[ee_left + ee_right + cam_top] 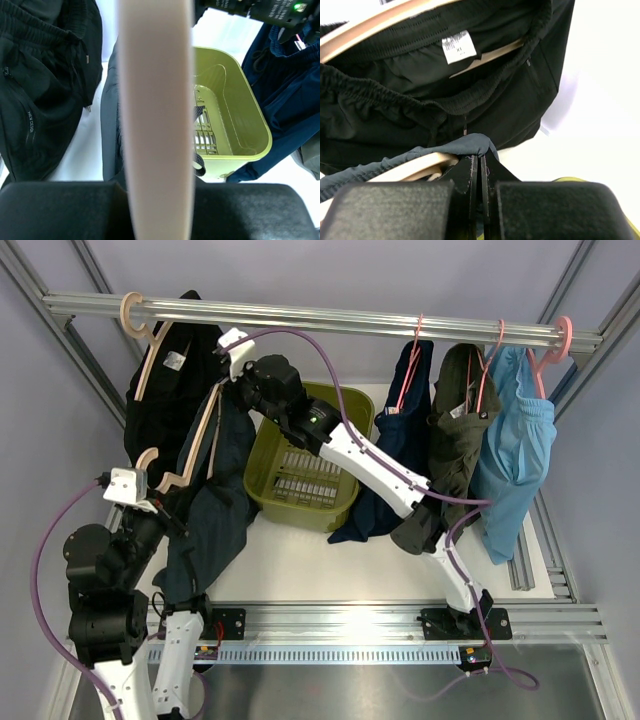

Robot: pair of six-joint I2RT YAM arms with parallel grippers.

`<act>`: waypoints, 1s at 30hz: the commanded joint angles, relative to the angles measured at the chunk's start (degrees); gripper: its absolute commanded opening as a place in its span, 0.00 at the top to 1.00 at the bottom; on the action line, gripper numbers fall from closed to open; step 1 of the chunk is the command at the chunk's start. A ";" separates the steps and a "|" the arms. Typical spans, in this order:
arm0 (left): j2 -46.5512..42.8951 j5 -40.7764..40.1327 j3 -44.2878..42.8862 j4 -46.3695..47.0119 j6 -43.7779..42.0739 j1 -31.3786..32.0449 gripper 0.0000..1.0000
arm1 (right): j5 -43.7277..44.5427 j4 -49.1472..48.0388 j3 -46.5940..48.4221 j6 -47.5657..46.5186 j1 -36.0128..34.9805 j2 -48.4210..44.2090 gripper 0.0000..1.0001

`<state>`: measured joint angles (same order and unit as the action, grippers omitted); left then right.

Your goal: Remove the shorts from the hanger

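The dark teal-slate shorts (215, 500) hang on a wooden hanger (190, 445) that is off the rail and tilted, low end to the left. My left gripper (163, 502) is shut on that hanger (155, 120) near its hook. My right gripper (232, 380) reaches across to the hanger's high end. Its jaws (480, 157) are shut on a fold of the teal-slate waistband (462, 145), right beside the wooden hanger tip (415, 167). The navy shorts (395, 455) hang on a pink hanger on the rail to the right.
A black pair (170, 370) hangs on a wooden hanger at the rail's left end, just behind the held shorts. A green basket (262, 490) stands on the table under my right arm. An olive pair (455, 440) and a light-blue pair (515, 455) hang at the right.
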<state>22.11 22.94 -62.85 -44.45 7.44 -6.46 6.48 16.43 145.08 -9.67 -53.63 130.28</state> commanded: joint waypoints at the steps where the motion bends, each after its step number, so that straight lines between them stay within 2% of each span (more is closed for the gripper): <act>1: -3.47 2.29 -3.07 -4.77 0.02 0.04 1.00 | 9.36 -5.79 2.24 0.26 7.74 0.24 1.00; 2: -3.56 2.02 -3.07 -4.51 0.29 0.04 1.00 | 7.16 -5.18 1.27 0.88 8.01 -0.72 1.00; 6: -4.35 1.32 -2.89 -0.13 2.83 -0.04 1.00 | -17.04 -4.02 -8.29 2.90 8.80 -6.16 1.00; 9: -4.62 0.18 -3.24 4.97 5.38 -0.04 1.00 | -27.45 -5.17 -14.72 3.34 8.71 -9.51 1.00; 13: -4.62 -1.31 -1.76 14.97 10.91 0.04 1.00 | -31.09 -2.81 -14.12 4.22 8.71 -9.08 1.00; 17: -3.48 -6.40 3.24 22.28 14.79 -0.04 1.00 | -37.14 -3.06 -16.22 3.52 8.71 -10.74 1.00; 20: -2.69 -9.83 7.11 29.83 17.16 -0.05 1.00 | -47.32 -4.82 -18.95 2.47 8.71 -12.67 1.00; 21: -2.68 -10.54 10.35 32.47 17.69 0.04 1.00 | -53.18 -3.78 -18.69 2.55 8.63 -12.85 1.00; 22: -2.77 -11.68 11.94 37.37 19.00 0.04 1.00 | -55.94 -2.90 -17.82 2.55 8.36 -12.86 1.00; 26: -1.46 -16.34 17.76 49.26 22.17 -0.04 1.00 | -58.43 0.45 -19.65 0.01 5.73 -15.22 1.00; 29: 0.91 -16.70 18.38 54.11 23.84 -0.04 1.00 | -53.70 0.71 -21.59 -0.35 4.06 -16.37 1.00; 30: 1.35 -16.79 18.20 54.90 23.93 -0.05 1.00 | -48.63 0.89 -21.68 -0.09 3.79 -16.20 1.00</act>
<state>22.31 9.58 -43.79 -4.10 28.56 -6.44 -45.52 17.93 123.57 -8.38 -47.86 118.37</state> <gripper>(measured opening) 0.100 0.028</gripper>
